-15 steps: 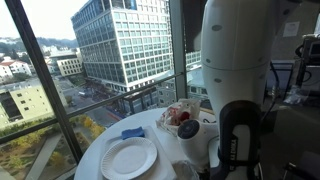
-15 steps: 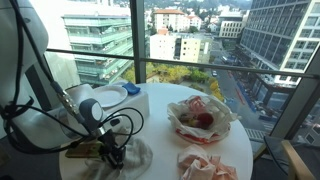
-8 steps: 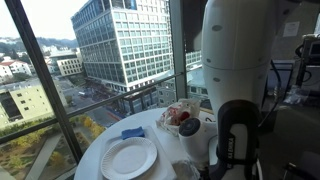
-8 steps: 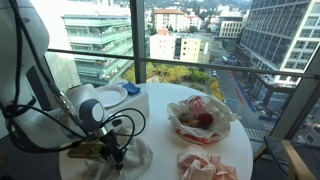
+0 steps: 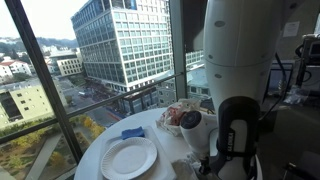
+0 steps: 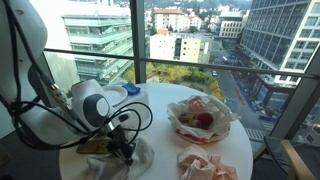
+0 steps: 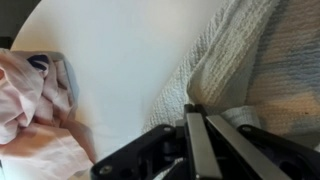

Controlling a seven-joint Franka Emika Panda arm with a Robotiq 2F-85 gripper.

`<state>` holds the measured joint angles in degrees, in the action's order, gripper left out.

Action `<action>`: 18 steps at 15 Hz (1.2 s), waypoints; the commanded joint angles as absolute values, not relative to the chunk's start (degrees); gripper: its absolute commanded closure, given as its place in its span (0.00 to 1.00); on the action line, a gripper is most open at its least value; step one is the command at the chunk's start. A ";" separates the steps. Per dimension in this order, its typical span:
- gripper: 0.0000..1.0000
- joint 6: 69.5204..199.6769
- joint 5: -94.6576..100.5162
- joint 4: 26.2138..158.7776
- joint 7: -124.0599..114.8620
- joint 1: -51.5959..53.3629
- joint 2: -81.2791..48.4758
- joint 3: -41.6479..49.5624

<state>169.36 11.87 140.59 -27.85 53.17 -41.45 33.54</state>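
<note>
My gripper (image 6: pixel 125 150) points down at the near edge of the round white table (image 6: pixel 165 105). It rests on a crumpled beige-grey towel (image 6: pixel 143 160). In the wrist view the two black fingers (image 7: pixel 192 108) are closed together, with a fold of the woven towel (image 7: pixel 250 55) at their tips. In an exterior view the arm's white body hides most of the gripper, and only part of the towel (image 5: pixel 184 170) shows.
A white plate (image 5: pixel 128 157) and a blue cloth (image 5: pixel 133 133) lie on the table. A paper-lined bowl with red items (image 6: pixel 198 118) stands near the middle. A pink cloth (image 6: pixel 205 165) lies beside the towel and also shows in the wrist view (image 7: pixel 30 100). Large windows surround the table.
The arm's wrist has shifted slightly toward the middle of the table and risen a little, with the towel bunched under the gripper. The other objects have not moved.
</note>
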 commanded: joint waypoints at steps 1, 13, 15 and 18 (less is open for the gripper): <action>0.99 167.15 10.06 142.90 -28.50 58.27 -40.37 39.58; 0.99 160.81 4.45 140.99 -38.77 56.22 -47.41 42.70; 0.99 159.92 3.28 140.25 -40.97 55.33 -49.38 42.68; 0.99 158.55 1.95 139.50 -43.77 53.65 -51.68 42.38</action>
<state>160.34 3.58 141.35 -40.78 54.39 -48.53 42.15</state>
